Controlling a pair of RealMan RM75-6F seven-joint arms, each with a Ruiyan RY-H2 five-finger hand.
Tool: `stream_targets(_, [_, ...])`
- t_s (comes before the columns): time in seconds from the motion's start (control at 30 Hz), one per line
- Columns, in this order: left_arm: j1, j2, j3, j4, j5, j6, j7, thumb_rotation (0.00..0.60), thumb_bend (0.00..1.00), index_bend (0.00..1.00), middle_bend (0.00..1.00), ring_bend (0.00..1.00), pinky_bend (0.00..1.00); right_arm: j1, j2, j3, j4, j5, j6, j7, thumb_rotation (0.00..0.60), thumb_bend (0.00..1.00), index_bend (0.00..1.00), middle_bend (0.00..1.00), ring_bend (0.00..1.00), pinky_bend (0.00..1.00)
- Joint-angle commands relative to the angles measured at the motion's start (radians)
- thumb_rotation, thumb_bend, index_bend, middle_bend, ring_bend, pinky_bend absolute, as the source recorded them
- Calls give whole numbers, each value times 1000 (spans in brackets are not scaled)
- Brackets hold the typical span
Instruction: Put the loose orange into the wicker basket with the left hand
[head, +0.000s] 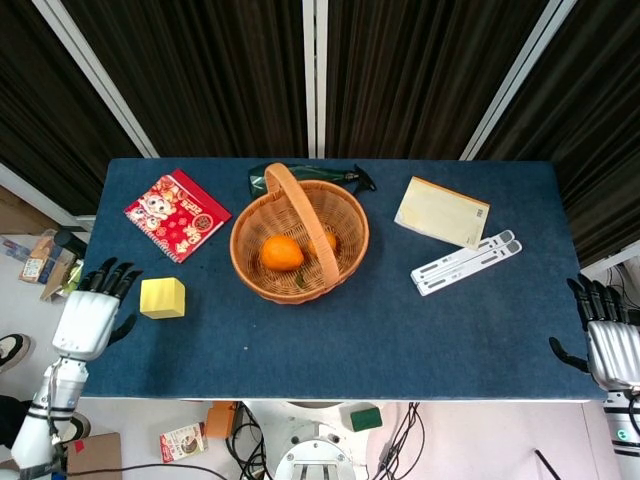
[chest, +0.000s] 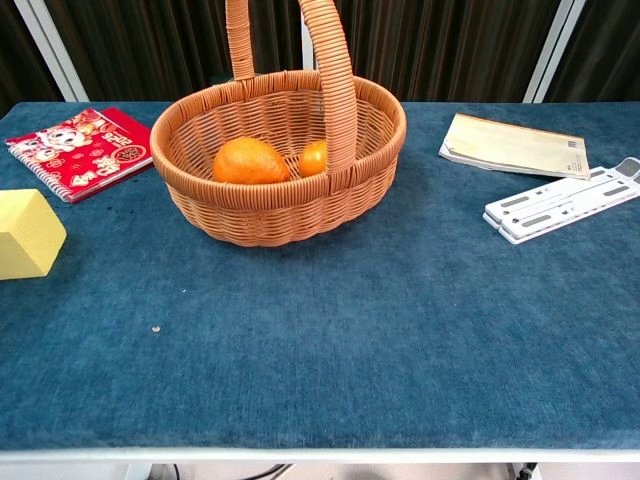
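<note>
The wicker basket (head: 349, 240) (chest: 370, 160) stands left of the table's middle with its handle arching over it. Two oranges lie inside: a larger one (head: 281, 253) (chest: 250, 161) on the left and a smaller one (head: 325, 243) (chest: 314, 158) partly behind the handle. My left hand (head: 87, 315) hangs off the table's left front corner, fingers spread and holding nothing, well away from the basket. My right hand (head: 606, 342) sits beyond the right front edge, fingers apart and empty. Neither hand shows in the chest view.
A yellow block (head: 162, 297) (chest: 25, 233) lies near the left edge, close to my left hand. A red booklet (head: 176, 214) (chest: 82, 150) sits behind it. A dark green object (head: 300, 177) lies behind the basket. A tan notepad (head: 441, 211) (chest: 514, 144) and a white stand (head: 466, 262) (chest: 565, 203) lie right.
</note>
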Motion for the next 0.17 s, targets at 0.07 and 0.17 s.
stream_targets(0.07, [68,-30,30,69,38,41,-57,473,158,135,72,28,163,3,-18,7,14,4,3,-14,600,229,0,0,0,0])
stream_targets(0.17, [79,-34,23,97,54,38,-109,355,138,105,33,14,154,3,-21,3,16,-7,7,-7,600,228,0,0,0,0])
